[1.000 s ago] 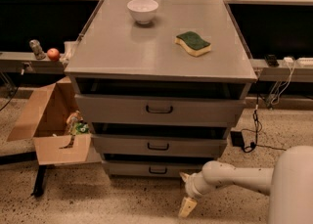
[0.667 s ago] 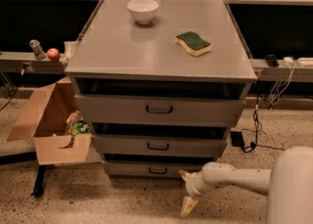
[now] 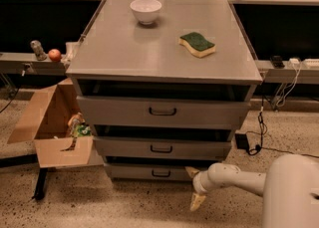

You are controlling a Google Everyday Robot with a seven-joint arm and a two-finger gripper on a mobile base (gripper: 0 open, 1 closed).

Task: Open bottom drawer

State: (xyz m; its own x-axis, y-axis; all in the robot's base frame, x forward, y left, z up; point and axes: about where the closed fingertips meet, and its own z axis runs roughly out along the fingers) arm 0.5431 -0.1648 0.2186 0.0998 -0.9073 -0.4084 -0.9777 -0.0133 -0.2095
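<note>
Cabinet: a grey metal drawer cabinet [image 3: 124, 62] fills the middle of the view, its three drawer fronts facing the camera.
Bottom drawer: the bottom drawer [image 3: 134, 172] is the lowest and slimmest front, at 6 o'clock from the cabinet's middle and just above the floor. Only a thin dark gap shows above it.
Drawer handle: a small dark loop handle [image 3: 161, 173] sits at the centre of that front, with nothing gripping it.
Gripper: the gripper [image 3: 195, 187] is at 5 o'clock in the view, low by the right end of the bottom drawer front, at 4 o'clock from the loop handle.
Fingers: the two pale fingers [image 3: 197, 202] are spread apart and hold nothing. The upper one lies right by the drawer front; I cannot tell whether it touches. The lower one points down at the floor.
Arm: the white arm [image 3: 234, 178] reaches in from 3 o'clock, out of the rounded robot body [image 3: 291, 194] at the lower right corner.
Upper drawers: the middle drawer [image 3: 162, 148] and the tall top drawer [image 3: 162, 111] lie above, each with a dark gap over its front.
Cabinet top: a white bowl [image 3: 145, 10] stands towards 12 o'clock, and a green and yellow sponge [image 3: 197, 44] lies at 2 o'clock, well apart from the bowl.
Left side: an open cardboard box [image 3: 50, 122] rests on the floor at 9 o'clock, against the cabinet. A red apple [image 3: 55, 55] sits on the ledge above it.
Right side: a black power adapter [image 3: 242, 141] with its cable lies on the speckled floor [image 3: 124, 202] at 3 o'clock.
</note>
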